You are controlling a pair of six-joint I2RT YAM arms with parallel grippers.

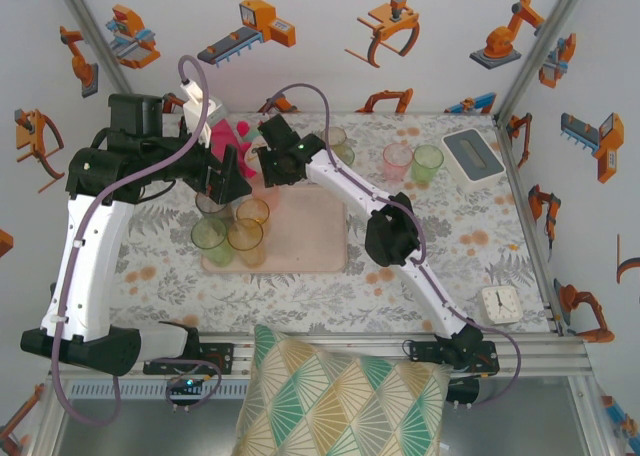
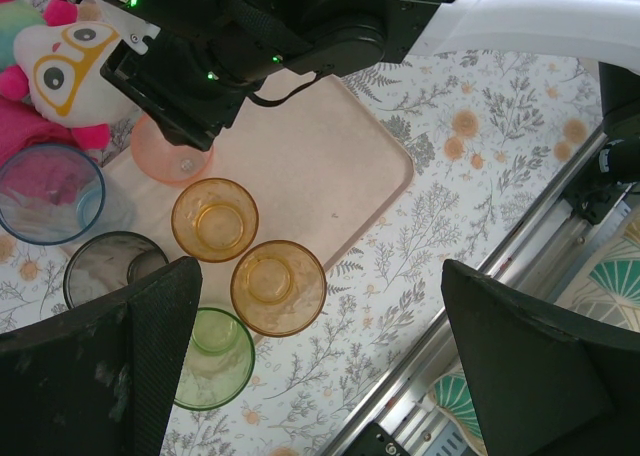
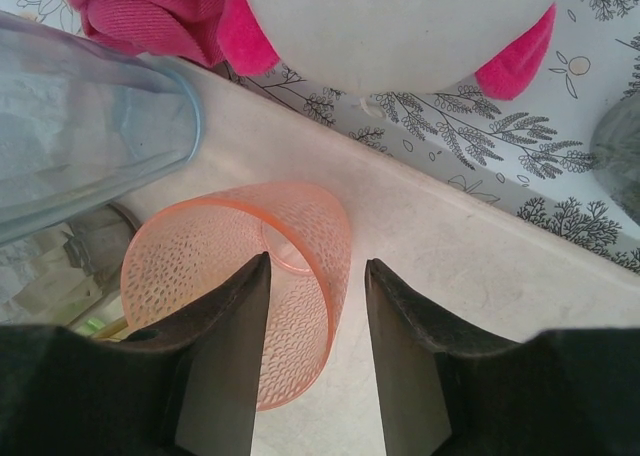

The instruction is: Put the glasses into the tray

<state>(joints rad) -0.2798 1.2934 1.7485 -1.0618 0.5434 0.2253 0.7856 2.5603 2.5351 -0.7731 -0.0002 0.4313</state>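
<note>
R gripper (image 3: 318, 376) hung over the pink tumbler (image 3: 200, 266) at the upper-left corner of the tray (image 3: 470, 306). Its fingers were narrow, w/ the tumbler's wall in the gap but not visibly pinched. The tumbler stood upright on the tray, so prob. placed. L gripper (image 2: 320, 376) was wide and empty above an amber glass (image 2: 215, 216). Off-tray were a pink glass (image 1: 397, 161) and a green glass (image 1: 428, 162), upper right of centre in top view, upright w/ axis vertical, well apart from both claws. R arm was nearer; approach from above.

A pink plush toy (image 2: 60, 66), grey-and-white box (image 1: 472, 154) and small clock (image 1: 498, 303) rest on the floral tablecloth (image 1: 450, 236).
</note>
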